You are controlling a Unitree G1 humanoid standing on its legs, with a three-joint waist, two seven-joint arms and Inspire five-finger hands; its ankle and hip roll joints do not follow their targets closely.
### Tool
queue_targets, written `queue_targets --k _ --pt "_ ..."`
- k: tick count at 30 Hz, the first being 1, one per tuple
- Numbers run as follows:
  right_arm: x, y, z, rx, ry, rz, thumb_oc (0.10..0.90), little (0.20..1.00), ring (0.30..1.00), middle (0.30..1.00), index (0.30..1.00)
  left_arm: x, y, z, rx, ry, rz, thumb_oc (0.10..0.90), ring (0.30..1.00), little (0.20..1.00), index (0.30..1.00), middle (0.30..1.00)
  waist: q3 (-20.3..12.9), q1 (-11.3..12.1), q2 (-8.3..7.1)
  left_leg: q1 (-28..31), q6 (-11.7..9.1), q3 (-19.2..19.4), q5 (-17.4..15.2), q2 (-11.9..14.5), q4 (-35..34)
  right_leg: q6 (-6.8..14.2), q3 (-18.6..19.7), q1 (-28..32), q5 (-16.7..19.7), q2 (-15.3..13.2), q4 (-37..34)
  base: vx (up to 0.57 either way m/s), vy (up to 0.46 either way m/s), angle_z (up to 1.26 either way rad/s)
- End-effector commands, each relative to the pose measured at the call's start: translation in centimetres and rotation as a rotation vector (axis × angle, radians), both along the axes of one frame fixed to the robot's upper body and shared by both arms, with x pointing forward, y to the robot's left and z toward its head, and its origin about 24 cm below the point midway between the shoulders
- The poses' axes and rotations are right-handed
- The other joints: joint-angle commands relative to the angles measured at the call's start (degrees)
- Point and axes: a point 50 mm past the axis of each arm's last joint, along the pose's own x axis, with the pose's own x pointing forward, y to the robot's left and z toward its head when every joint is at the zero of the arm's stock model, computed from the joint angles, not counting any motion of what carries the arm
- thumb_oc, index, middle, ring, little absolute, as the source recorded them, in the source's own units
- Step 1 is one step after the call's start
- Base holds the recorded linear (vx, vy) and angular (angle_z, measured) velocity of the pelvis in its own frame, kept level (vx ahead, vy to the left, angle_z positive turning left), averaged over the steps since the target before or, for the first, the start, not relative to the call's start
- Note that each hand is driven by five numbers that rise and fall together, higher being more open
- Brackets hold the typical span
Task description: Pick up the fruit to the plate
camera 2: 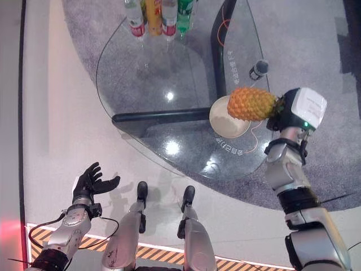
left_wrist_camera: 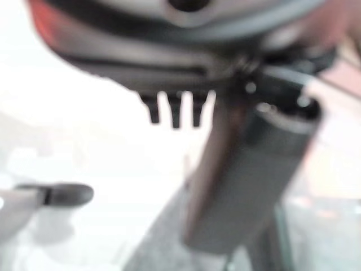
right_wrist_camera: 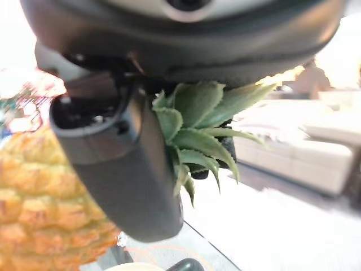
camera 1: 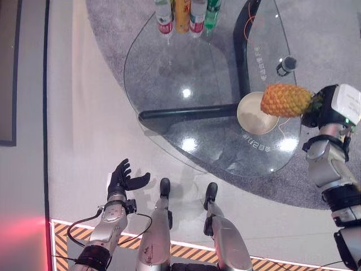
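Orange pineapple (camera 1: 285, 100) gripped by crown in my right hand (camera 1: 313, 114), above plate (camera 1: 248, 119); may swing, miss. Left hand (camera 1: 122, 179) fingers spread, idle.

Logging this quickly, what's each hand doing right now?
Left hand: open, holding nothing.
Right hand: closed on the pineapple, over the plate.

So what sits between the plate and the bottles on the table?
Nothing: in the left eye view, bare glass table separates the plate from the bottles.
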Motion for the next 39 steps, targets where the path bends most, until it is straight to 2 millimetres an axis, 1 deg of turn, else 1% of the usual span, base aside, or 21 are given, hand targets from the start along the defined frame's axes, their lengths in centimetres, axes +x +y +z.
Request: queue_targets --k 1,2,7,10,12,18,21,25,26,29,30,32,38,39 --pt "-1.0 -1.2 8.9 -0.262 -0.203 -0.075 0.1 0.2 0.3 0.3 0.3 -0.1 1.1 1.8 0.056 -0.107 0.008 0.8 0.9 0.9 0.9 0.9 -1.29 0.27 -0.8 -4.37 2.69 -0.96 -2.66 -2.22 8.39 -0.23 -0.08 -1.97 -4.08 0.42 9.23 -0.07 0.032 -0.01" --pt "-0.6 -1.5 9.4 -0.292 -0.181 -0.111 0.1 0.2 0.3 0.3 0.3 -0.1 1.2 1.6 0.057 -0.102 0.009 0.8 0.9 0.9 0.9 0.9 -1.29 0.5 -0.77 -6.37 2.73 -0.99 -2.51 -2.33 8.77 -0.31 -0.39 -4.13 -4.12 0.52 9.9 -0.05 0.022 -0.02" --pt "-0.3 -2.0 10.1 -0.337 -0.157 -0.16 0.1 0.2 0.3 0.3 0.3 -0.2 1.3 1.4 0.057 -0.097 0.008 0.8 0.9 0.9 0.9 0.9 -1.29 0.7 -0.56 -8.45 2.79 -1.08 -2.34 -2.6 8.97 -0.23 -0.87 -6.59 -4.06 0.5 10.7 -0.01 0.005 0.01" --pt "-0.1 -2.0 11.8 -0.414 -0.114 -0.197 0.1 0.2 0.3 0.3 0.3 -0.2 1.3 1.3 0.056 -0.098 0.006 0.8 0.9 0.9 0.9 0.9 -1.29 0.82 -0.13 -10.86 2.87 -1.19 -2.18 -3.0 9.34 -0.26 -1.22 -9.51 -4.24 0.55 11.81 -0.04 0.02 0.03" --pt "0.0 -2.0 12.4 -0.461 -0.071 -0.228 0.1 0.2 0.3 0.3 0.3 -0.2 1.2 1.3 0.054 -0.102 0.005 0.8 0.9 0.9 0.9 0.9 -1.29 0.83 0.29 -12.2 2.84 -1.22 -2.09 -3.26 9.66 -0.29 -1.37 -11.14 -4.38 0.48 12.5 0.0 0.0 0.0" --pt "0.0 -2.3 12.9 -0.559 -0.005 -0.312 0.1 0.2 0.3 0.3 0.3 -0.1 0.7 1.3 0.042 -0.107 -0.003 0.8 0.9 0.9 0.9 0.9 -1.29 0.75 1.64 -14.31 2.93 -1.19 -2.2 -3.83 10.13 -0.39 -1.5 -14.16 -4.82 0.08 13.95 -0.01 0.004 0.0" --pt "-0.4 -2.9 13.5 -0.593 0.001 -0.376 0.1 0.2 0.3 0.3 0.3 -0.2 0.6 1.1 0.035 -0.107 -0.009 0.8 0.9 0.9 0.9 0.9 -1.29 0.65 2.33 -15.2 2.96 -1.15 -2.01 -4.11 10.05 -0.4 -1.47 -15.53 -4.74 -0.15 14.38 0.0 0.0 0.0" --pt "-0.8 -3.4 14.1 -0.623 0.001 -0.432 0.1 0.2 0.3 0.3 0.3 -0.3 0.6 1.0 0.029 -0.104 -0.01 0.8 0.9 0.9 0.9 0.9 -1.29 0.49 2.7 -15.73 2.9 -0.97 -1.82 -4.24 9.92 -0.36 -1.39 -16.27 -4.69 -0.24 14.5 0.0 0.0 0.0" --pt "-1.3 -3.9 14.6 -0.643 0.01 -0.471 0.1 0.2 0.3 0.3 0.3 -0.5 0.7 0.9 0.025 -0.102 -0.009 0.8 0.9 0.9 0.9 0.9 -1.29 0.31 2.89 -15.86 2.88 -0.84 -1.72 -4.29 9.71 -0.33 -1.31 -16.66 -4.67 -0.25 14.58 -0.01 0.017 -0.03" --pt "-1.5 -4.2 14.8 -0.661 0.024 -0.497 0.1 0.2 0.3 0.3 0.3 -0.5 0.8 0.9 0.024 -0.101 -0.01 0.8 0.9 0.9 0.9 0.9 -1.29 0.19 2.95 -16.08 2.9 -0.81 -1.63 -4.37 9.66 -0.3 -1.16 -17.0 -4.65 -0.21 14.7 -0.01 0.007 -0.05" --pt "-1.8 -4.6 15.0 -0.694 0.047 -0.536 0.1 0.2 0.3 0.3 0.3 -0.5 0.8 0.9 0.02 -0.105 -0.009 0.8 0.9 0.9 0.9 0.9 -1.29 -0.04 3.01 -16.52 2.89 -0.66 -1.46 -4.37 9.57 -0.29 -1.07 -17.65 -4.58 -0.15 14.83 0.0 0.0 0.0" --pt "-2.1 -4.9 15.2 -0.714 0.055 -0.561 0.1 0.2 0.3 0.3 0.3 -0.5 0.9 0.9 0.019 -0.107 -0.01 0.8 0.9 0.9 0.9 0.9 -1.29 -0.22 3.07 -16.82 2.91 -0.56 -1.37 -4.33 9.53 -0.25 -1.05 -18.12 -4.49 -0.07 14.92 -0.01 0.001 -0.04" --pt "-2.8 -5.5 15.5 -0.732 0.048 -0.608 0.1 0.2 0.3 0.3 0.3 -0.5 0.8 1.0 0.023 -0.109 -0.01 0.8 0.9 0.9 0.9 0.9 -1.29 -0.49 3.17 -17.36 2.94 -0.48 -1.24 -4.39 9.38 -0.19 -1.1 -18.83 -4.32 -0.02 14.91 0.0 0.0 -0.01" --pt "-3.1 -5.7 15.9 -0.735 0.038 -0.636 0.1 0.2 0.3 0.3 0.3 -0.5 0.9 1.0 0.021 -0.108 -0.003 0.8 0.9 0.9 0.9 0.9 -1.29 -0.58 3.36 -17.41 2.9 -0.42 -1.13 -4.39 9.1 -0.21 -1.08 -19.0 -4.35 0.03 14.86 0.0 0.0 0.0"
